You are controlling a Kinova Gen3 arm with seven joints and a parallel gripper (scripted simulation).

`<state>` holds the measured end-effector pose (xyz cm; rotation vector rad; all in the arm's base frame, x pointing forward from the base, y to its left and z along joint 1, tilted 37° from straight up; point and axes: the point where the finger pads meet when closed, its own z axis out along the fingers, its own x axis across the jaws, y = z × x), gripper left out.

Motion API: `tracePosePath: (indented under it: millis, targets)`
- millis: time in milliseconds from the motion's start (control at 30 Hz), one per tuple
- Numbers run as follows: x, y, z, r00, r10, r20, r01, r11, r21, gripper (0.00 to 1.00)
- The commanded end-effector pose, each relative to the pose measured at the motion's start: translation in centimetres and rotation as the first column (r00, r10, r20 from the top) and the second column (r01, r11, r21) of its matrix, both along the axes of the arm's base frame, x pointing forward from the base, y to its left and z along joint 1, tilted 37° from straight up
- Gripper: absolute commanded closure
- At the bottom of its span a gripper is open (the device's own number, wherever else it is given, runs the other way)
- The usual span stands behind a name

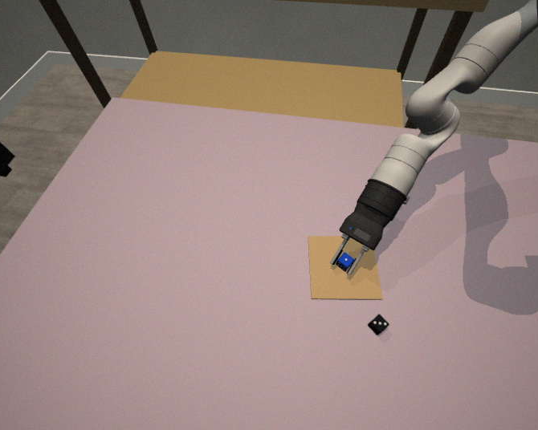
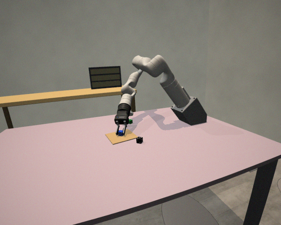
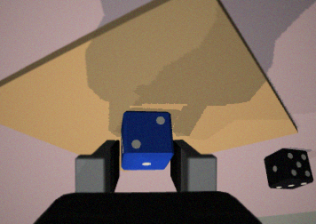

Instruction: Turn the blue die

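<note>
The blue die (image 1: 345, 260) (image 2: 120, 132) (image 3: 146, 134) is over the tan mat (image 1: 322, 287) (image 2: 114, 139) (image 3: 44, 97), with its one-pip face upward and a two-pip side toward the wrist camera. It seems to rest on the mat; whether it sits fully flat I cannot tell. My gripper (image 1: 340, 268) (image 2: 120, 134) (image 3: 145, 158) is open, its tilted fingers on either side of the die with small gaps. The mat lies flat. The black die (image 1: 378, 323) (image 2: 139, 139) (image 3: 288, 169) is off the mat, with three on top. The green die (image 2: 130, 121) is partly hidden behind the gripper; its top is unreadable.
The pink table (image 1: 167, 277) (image 2: 87, 169) bears the mat and dice. The black die is close to a mat corner. The arm base (image 2: 191, 112) stands at the back right in the exterior view, where the green die is behind my gripper.
</note>
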<state>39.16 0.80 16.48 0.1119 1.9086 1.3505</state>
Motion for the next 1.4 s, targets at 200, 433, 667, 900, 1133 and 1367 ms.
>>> tracePosePath:
  millis: [200,433,667,900,1133,1367]
  targets:
    - [-0.02,0.0,0.03,1.0,0.0,0.0,0.0,1.0,0.0,0.21]
    - [-0.02,0.0,0.03,1.0,0.0,0.0,0.0,1.0,0.0,0.21]
    - [-0.02,0.0,0.03,1.0,0.0,0.0,0.0,1.0,0.0,0.21]
    - [-0.02,0.0,0.03,1.0,0.0,0.0,0.0,1.0,0.0,0.21]
    - [-0.02,0.0,0.03,1.0,0.0,0.0,0.0,1.0,0.0,0.21]
    - [-0.02,0.0,0.03,1.0,0.0,0.0,0.0,1.0,0.0,0.21]
